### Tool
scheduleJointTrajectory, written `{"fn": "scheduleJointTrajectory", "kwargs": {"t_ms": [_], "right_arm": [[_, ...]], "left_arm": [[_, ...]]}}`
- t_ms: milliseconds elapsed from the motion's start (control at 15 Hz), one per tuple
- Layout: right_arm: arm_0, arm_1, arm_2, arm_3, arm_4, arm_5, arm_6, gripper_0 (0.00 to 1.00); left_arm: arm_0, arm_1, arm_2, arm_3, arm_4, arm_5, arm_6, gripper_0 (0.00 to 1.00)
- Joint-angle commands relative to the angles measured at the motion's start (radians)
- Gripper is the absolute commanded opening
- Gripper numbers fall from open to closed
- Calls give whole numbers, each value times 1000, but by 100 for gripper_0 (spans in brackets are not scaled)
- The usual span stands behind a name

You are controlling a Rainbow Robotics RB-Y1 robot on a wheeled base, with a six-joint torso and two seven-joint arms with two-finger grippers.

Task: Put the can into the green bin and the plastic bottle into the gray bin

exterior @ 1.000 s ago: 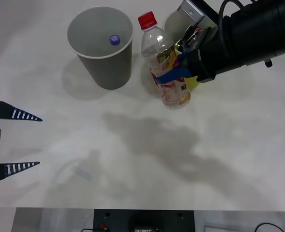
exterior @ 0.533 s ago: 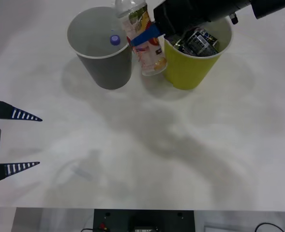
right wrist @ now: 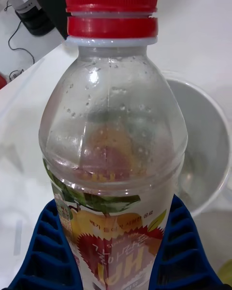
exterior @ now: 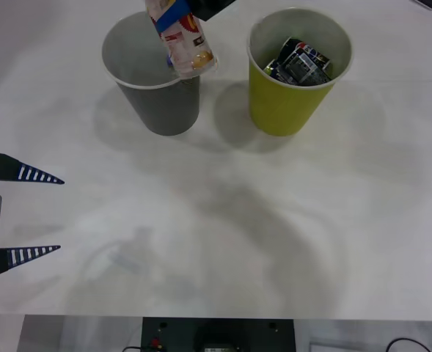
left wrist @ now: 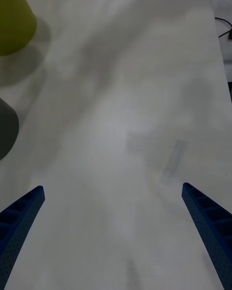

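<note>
Carried leftward from beside the green bin (exterior: 298,70), the plastic bottle (exterior: 180,40), clamped upright in the right gripper (right wrist: 115,251), now hangs base-down over the gray bin (exterior: 153,70)'s near rim.

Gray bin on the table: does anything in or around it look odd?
A small blue-purple cap already shows inside the tall dark gray bin, and the clear red-capped plastic bottle hangs tilted over its rim in the right pincer.

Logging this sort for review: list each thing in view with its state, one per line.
plastic bottle: capped, held in the air over the gray bin's rim
gray bin: upright, a blue-purple-capped bottle inside
green bin: upright, crushed cans inside
right gripper: shut on the plastic bottle's label
left gripper: open, idle at the table's left edge
</note>
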Motion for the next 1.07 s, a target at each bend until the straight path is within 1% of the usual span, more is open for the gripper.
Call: {"fn": "scheduleJointTrajectory", "kwargs": {"t_ms": [67,267,400,533,600,667,733,800,933,1067], "right_arm": [[-56,72,34,109,17,44,9,0],[-95,135,77,204,23,130,9,0],[-99,153,96,227,23,178,18,0],[-98,156,100,229,22,179,32,0],[-98,156,102,229,17,179,38,6],[-98,156,107,229,14,179,47,30],[-98,156,108,227,9,175,51,68],[-98,156,110,230,6,158,51,99],[-98,153,110,233,-14,132,77,100],[-99,141,108,229,-52,110,83,100]], "left_arm": [[0,0,0,0,0,0,0,98],[0,0,0,0,0,0,0,98],[0,0,0,0,0,0,0,98],[0,0,0,0,0,0,0,98],[0,0,0,0,0,0,0,98],[0,0,0,0,0,0,0,98],[0,0,0,0,0,0,0,98],[0,0,0,0,0,0,0,98],[0,0,0,0,0,0,0,98],[0,0,0,0,0,0,0,98]]}}
